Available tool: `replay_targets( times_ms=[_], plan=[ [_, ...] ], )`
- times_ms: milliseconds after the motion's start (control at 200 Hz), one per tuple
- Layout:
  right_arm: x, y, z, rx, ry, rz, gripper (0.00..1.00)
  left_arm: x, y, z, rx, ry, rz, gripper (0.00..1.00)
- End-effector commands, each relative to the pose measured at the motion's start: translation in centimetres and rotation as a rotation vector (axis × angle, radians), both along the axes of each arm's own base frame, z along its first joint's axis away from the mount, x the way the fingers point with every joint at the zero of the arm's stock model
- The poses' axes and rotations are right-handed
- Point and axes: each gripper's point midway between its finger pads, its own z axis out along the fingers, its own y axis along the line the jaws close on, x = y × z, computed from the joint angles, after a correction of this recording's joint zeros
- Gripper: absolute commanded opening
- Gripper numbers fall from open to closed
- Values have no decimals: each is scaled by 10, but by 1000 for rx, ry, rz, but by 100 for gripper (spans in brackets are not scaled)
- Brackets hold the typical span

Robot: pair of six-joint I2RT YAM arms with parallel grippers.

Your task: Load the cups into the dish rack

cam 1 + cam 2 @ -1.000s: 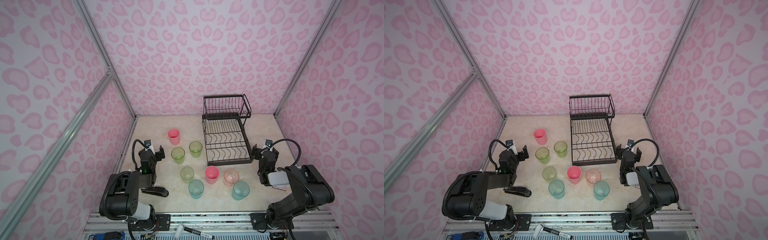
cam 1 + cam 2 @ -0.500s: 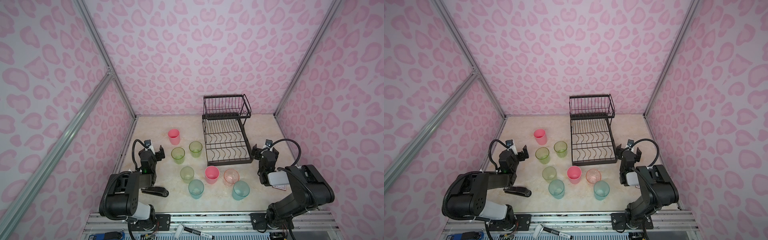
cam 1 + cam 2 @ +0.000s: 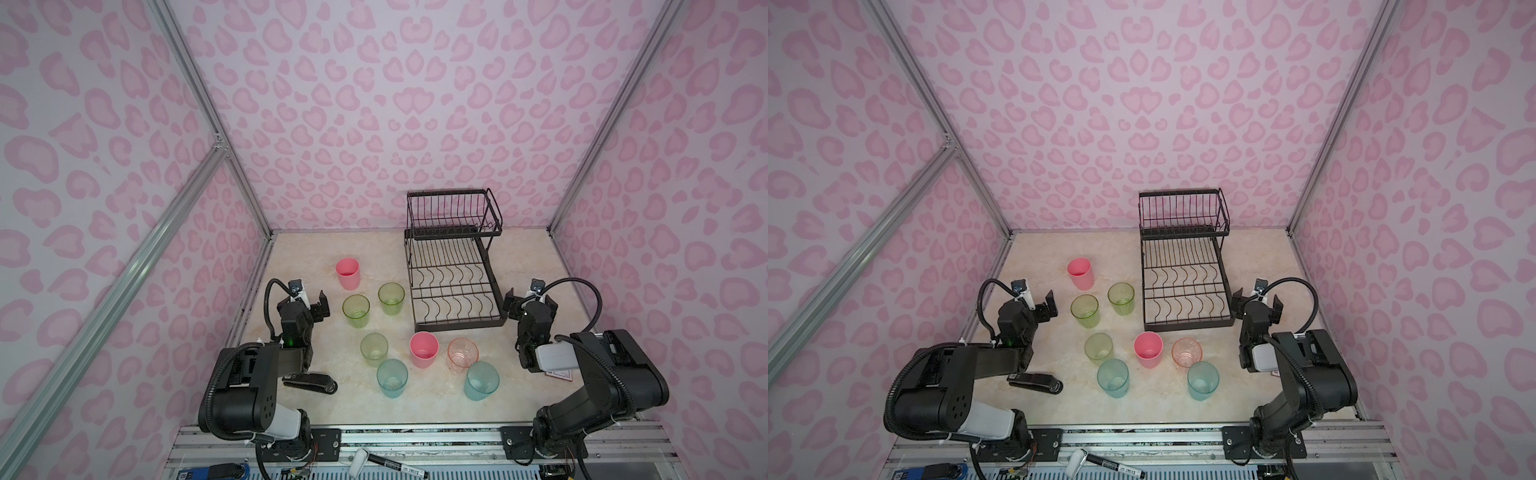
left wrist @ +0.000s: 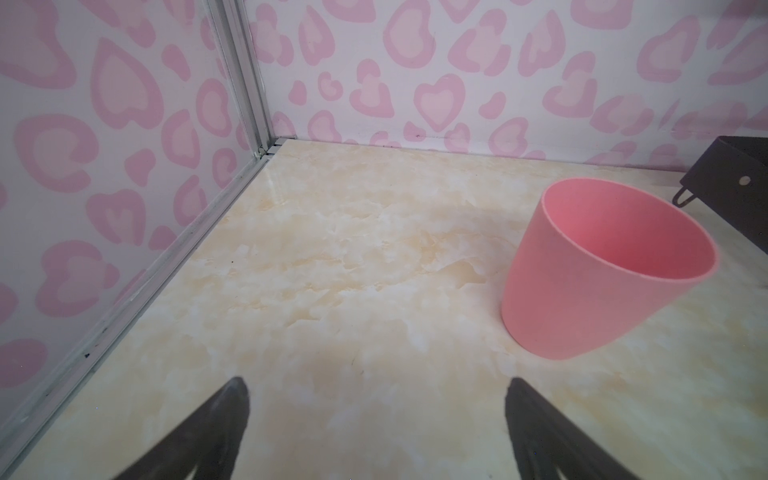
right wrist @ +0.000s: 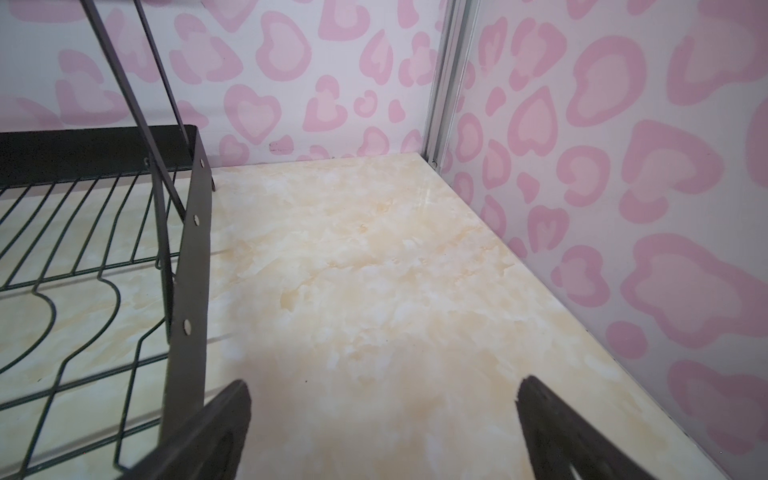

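While both arms hang low by the side edges of the worktop (image 3: 528, 266), I see all eight cups standing upright, mouths up, on the marble surface outside the dish rack (image 3: 461, 323). That rack stands right of the middle, with its basket tier at the far edge and its slotted tier reaching toward the near edge. Left of it, the far pink cup (image 3: 348, 273) stands farthest back, with the left yellow-green cup (image 3: 356, 311) and right yellow-green cup (image 3: 391, 298) just nearer. Closer to the near edge, the third yellow-green cup (image 3: 374, 349), near pink cup (image 3: 424, 350) and orange-pink cup (image 3: 463, 355) form a row. The left teal cup (image 3: 392, 377) and right teal cup (image 3: 481, 380) stand nearest of all.

My left fingers (image 4: 226, 419) are spread wide and empty by the left edge, with the far pink cup ahead of them, off to one side. My right fingers (image 5: 216, 428) are equally wide and empty, just beside the rack's near right corner; I cannot tell whether one touches it. A black stapler (image 3: 311, 381) lies toward the near left corner.
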Motion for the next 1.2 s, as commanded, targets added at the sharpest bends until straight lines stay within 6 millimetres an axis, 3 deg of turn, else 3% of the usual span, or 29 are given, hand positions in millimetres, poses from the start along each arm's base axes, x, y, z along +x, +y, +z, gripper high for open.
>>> replay_targets(
  times_ms=[0,770,1195],
  plan=[
    [1,0,4,2,-17,0,100,3,0,14,0,-54,6,98],
    [1,0,4,1,-17,-2,100,3,0,13,7,-50,12,98],
    [-8,5,15,-50,-58,-28,100,6,3,22,16,-22,41,97]
  ],
)
